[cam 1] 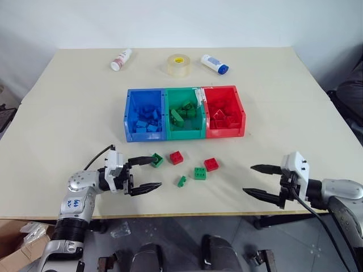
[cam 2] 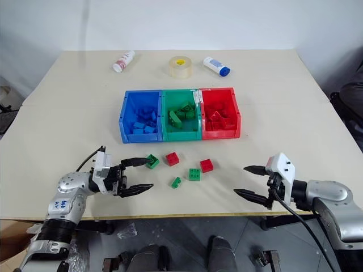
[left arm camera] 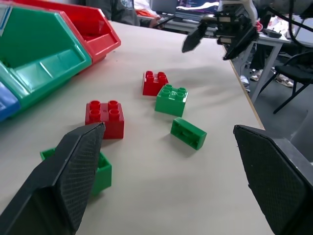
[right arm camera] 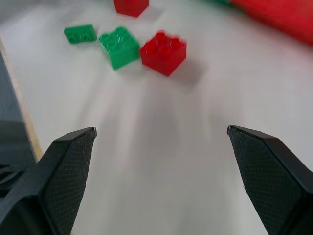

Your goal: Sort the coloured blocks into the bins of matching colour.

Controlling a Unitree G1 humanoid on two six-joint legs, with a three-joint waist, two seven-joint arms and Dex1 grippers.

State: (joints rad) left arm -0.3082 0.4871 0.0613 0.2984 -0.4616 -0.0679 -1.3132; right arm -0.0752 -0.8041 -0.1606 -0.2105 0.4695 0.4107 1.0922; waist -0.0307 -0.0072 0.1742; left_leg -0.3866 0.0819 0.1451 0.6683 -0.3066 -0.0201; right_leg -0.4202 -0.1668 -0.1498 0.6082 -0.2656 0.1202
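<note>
The left gripper [cam 1: 148, 173] hangs low over the near edge of the table [cam 1: 68, 113] with its two black fingers spread wide and nothing between them, pointing across toward the robot's right. At the tip of its far finger sits a green block [cam 1: 157, 160], touching or just beside it; which one cannot be told. Just past that, farther along the way the fingers point, lies a red block [cam 1: 176, 157], then a small green block [cam 1: 181, 181] lying on its side, a square green block [cam 1: 199, 173] and a second red block [cam 1: 211, 164] just beside it. The right gripper [cam 1: 260, 181] is also wide open and empty, near the table's front edge on the robot's right, its fingers aimed back toward the loose blocks, which lie well apart from its tips. Beyond both grippers, toward the middle of the table, three bins stand in a row touching one another: the blue bin [cam 1: 129, 122] nearest the left gripper's side, the green bin [cam 1: 184, 134] in the middle and the red bin [cam 1: 241, 116] toward the right gripper's side. Each already holds blocks of its own colour. At the far edge lie a white bottle [cam 1: 121, 59], a clear tape roll [cam 1: 178, 65] and another white bottle with a blue cap [cam 1: 215, 64].
</note>
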